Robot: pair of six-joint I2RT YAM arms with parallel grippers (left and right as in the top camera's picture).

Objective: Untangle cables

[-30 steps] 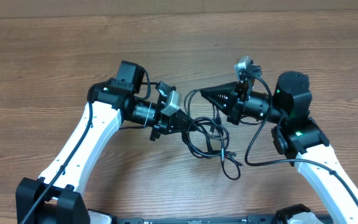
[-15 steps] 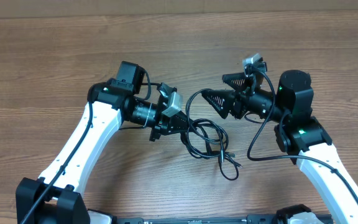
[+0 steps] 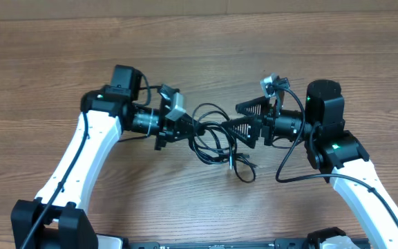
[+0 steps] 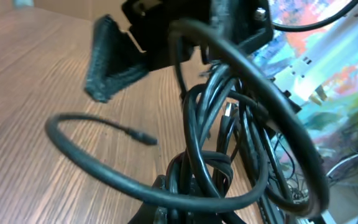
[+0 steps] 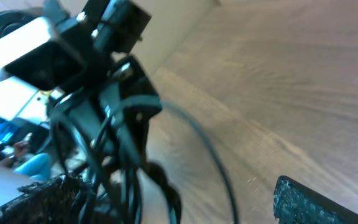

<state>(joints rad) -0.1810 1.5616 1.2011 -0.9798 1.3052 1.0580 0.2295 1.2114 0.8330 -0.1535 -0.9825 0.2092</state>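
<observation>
The cables (image 3: 211, 140) form a black tangled bundle hanging between the two arms, with a loose tail (image 3: 244, 170) dangling above the wood. My left gripper (image 3: 191, 127) is shut on the bundle's left side. In its wrist view the loops (image 4: 219, 140) rise straight from the left gripper (image 4: 194, 208), and a plug end (image 4: 145, 138) sticks out to the left. My right gripper (image 3: 239, 120) is open, its fingers spread on either side of strands just right of the left gripper. In the right wrist view the cables (image 5: 114, 146) hang beside the left fingertip (image 5: 33, 199).
Bare wooden tabletop (image 3: 61, 62) lies all around. Thicker black wires of the right arm (image 3: 289, 155) loop beside its wrist. The left arm's gripper body (image 5: 104, 74) fills the upper left of the right wrist view.
My right gripper has gone from shut to open and shifted slightly down toward the bundle. My left arm has pulled up and left, carrying the cables with it.
</observation>
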